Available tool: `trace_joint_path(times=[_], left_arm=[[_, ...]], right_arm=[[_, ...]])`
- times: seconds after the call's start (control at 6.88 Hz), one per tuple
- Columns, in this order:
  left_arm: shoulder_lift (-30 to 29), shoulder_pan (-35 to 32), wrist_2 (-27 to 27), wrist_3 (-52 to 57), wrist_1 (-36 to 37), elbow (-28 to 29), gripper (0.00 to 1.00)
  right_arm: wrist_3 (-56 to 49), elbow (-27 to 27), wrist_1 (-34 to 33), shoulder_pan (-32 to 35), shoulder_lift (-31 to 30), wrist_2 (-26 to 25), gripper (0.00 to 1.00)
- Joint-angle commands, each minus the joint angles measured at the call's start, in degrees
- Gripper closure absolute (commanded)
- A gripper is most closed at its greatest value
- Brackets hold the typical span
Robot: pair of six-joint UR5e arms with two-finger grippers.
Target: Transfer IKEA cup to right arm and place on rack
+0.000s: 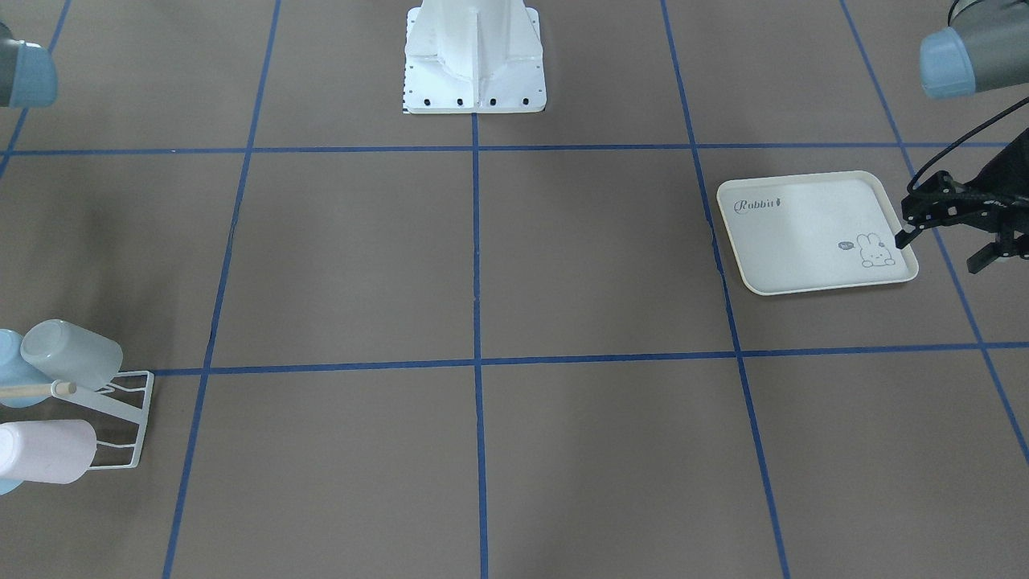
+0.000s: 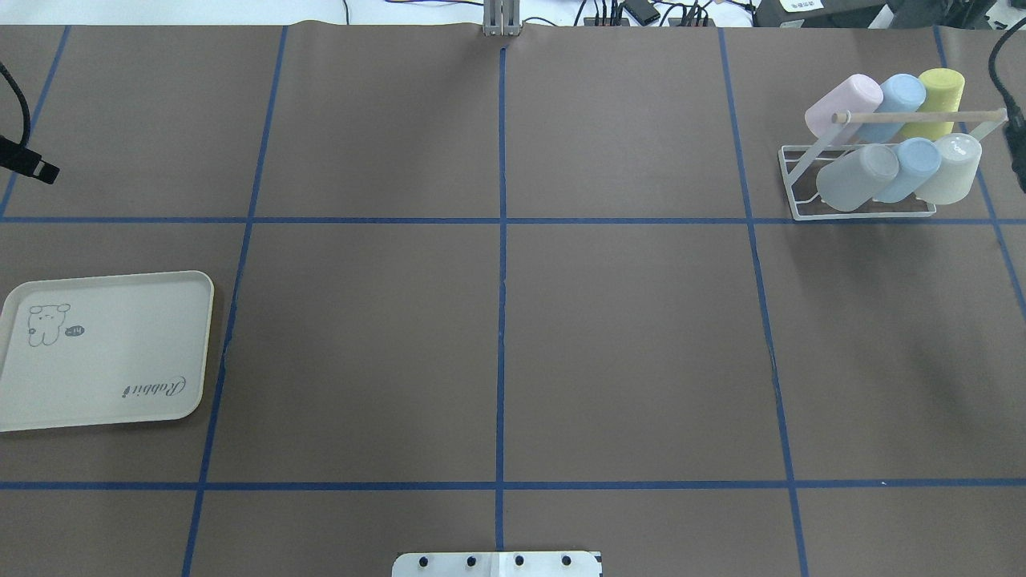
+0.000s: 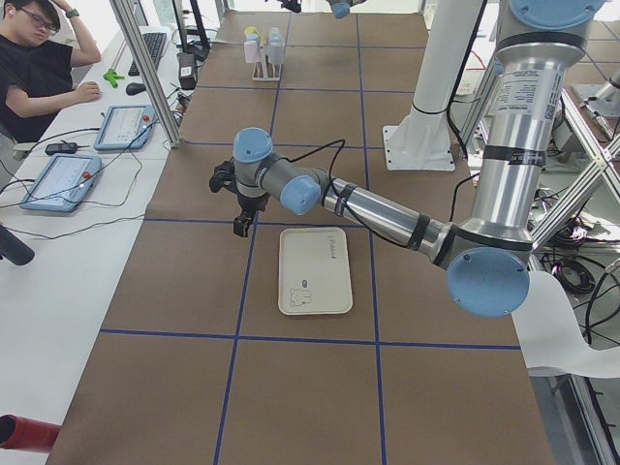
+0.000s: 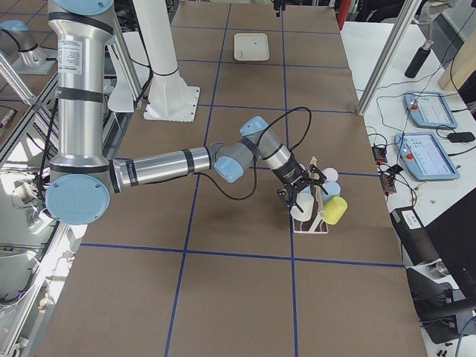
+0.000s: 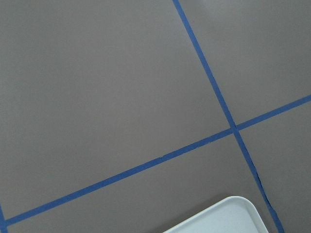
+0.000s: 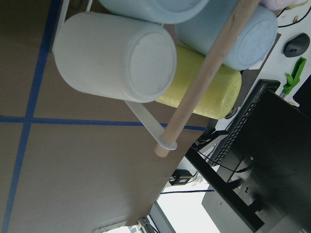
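Observation:
The white wire rack [image 2: 786, 183] stands at the table's far right, with a thin wooden rod [image 2: 922, 117] across its top. Several cups hang on its prongs: pink, blue, yellow, grey and a white cup [image 2: 950, 172] with a mark on its base. My right gripper [image 4: 301, 195] hovers at the rack's end, just above that white cup [image 6: 112, 56] and the rod [image 6: 209, 77]. Its fingers show in no close view, but they are open. My left gripper [image 1: 942, 249] hangs open and empty beside the cream rabbit tray [image 1: 804, 241].
The tray [image 2: 104, 361] is bare and lies at the table's left side. The robot's white base [image 1: 474, 64] sits at the near middle edge. A person [image 3: 39, 58] sits at a side desk with tablets; a monitor [image 6: 272, 160] stands beyond the rack.

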Motion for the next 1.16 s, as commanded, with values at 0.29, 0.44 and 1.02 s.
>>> trace_joint_path(times=[0.29, 0.44, 1.02], left_arm=[[-0.2, 0.0, 0.0, 0.0, 0.0, 0.1, 0.0], [-0.1, 0.0, 0.0, 0.1, 0.0, 0.1, 0.0], [-0.1, -0.1, 0.0, -0.1, 0.0, 0.5, 0.0]], right_arm=[[39.0, -5.1, -0.4, 2.1, -1.1, 4.0, 0.0], [48.6, -6.6, -0.4, 4.7, -1.5, 13.2, 0.0], [60.0, -8.9, -29.3, 18.5, 1.7, 47.1, 0.0]])
